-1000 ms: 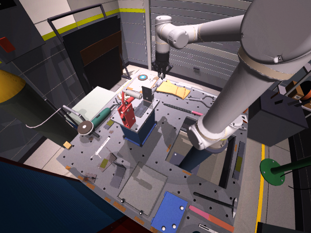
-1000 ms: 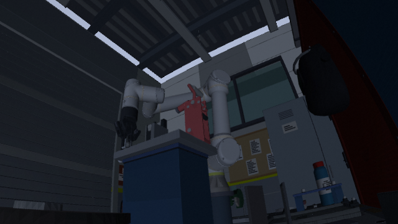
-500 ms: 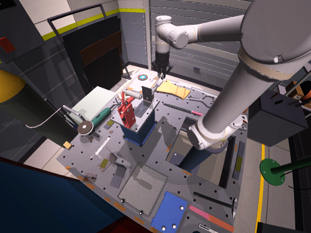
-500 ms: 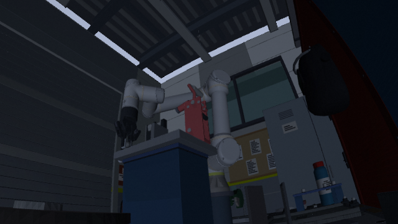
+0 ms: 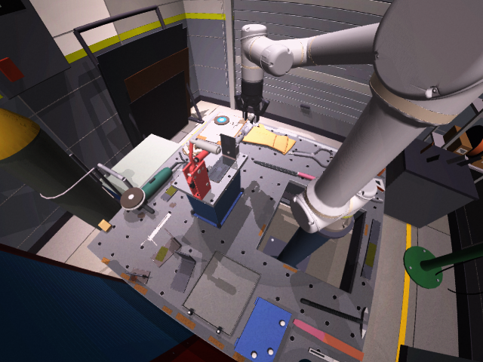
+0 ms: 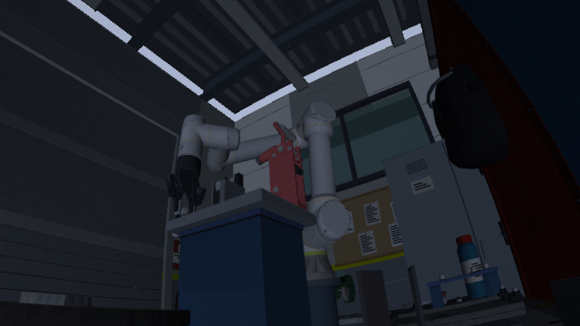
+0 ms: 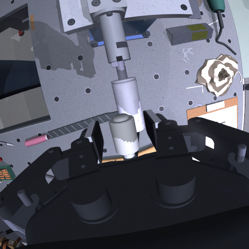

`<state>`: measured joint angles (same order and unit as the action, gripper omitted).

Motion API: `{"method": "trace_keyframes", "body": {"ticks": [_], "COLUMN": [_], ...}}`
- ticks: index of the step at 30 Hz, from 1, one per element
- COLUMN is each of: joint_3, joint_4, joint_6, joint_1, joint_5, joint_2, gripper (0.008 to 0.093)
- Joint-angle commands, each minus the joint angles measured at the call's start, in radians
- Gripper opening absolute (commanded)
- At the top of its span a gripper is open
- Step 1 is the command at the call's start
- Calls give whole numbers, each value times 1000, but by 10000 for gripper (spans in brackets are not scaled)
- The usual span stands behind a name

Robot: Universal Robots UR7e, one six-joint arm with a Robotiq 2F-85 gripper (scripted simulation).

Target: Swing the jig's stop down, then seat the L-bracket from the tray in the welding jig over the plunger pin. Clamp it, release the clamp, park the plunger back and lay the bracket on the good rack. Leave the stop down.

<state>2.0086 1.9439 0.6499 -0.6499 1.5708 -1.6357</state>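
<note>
The plunger knob (image 7: 124, 137) stands between my fingers, a pale cylinder at the end of the plunger's knurled handle (image 7: 126, 99). The handle sticks out of the jig (image 5: 212, 177) on a thin rod. My gripper (image 7: 123, 134) is open around the knob and holds nothing. It hangs at the far end of the jig (image 5: 249, 115). The dark L-bracket (image 5: 229, 147) stands upright on the jig's top plate. The red toggle clamp (image 5: 197, 175) sits on the jig's left side with its handle raised. The stop is not clear to me.
A shallow grey tray (image 5: 221, 292) lies at the near edge of the table. A blue plate (image 5: 263, 329) lies to its right. An angle grinder (image 5: 146, 191) lies left of the jig. A yellow cloth (image 5: 271, 139) and a pink-handled file (image 5: 285, 170) lie right of my gripper. A square pit (image 5: 312, 237) opens around the arm's base.
</note>
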Motion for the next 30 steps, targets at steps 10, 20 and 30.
{"method": "trace_keyframes", "body": {"ticks": [10,20,30], "joint_3": [-6,-56,-112], "joint_4": [-8,-79,-152], "joint_6": [0,0,0], "joint_1": [0,0,0], "joint_5": [0,0,0], "joint_2": [-3,-25,-42], "gripper": [480,480,480]}}
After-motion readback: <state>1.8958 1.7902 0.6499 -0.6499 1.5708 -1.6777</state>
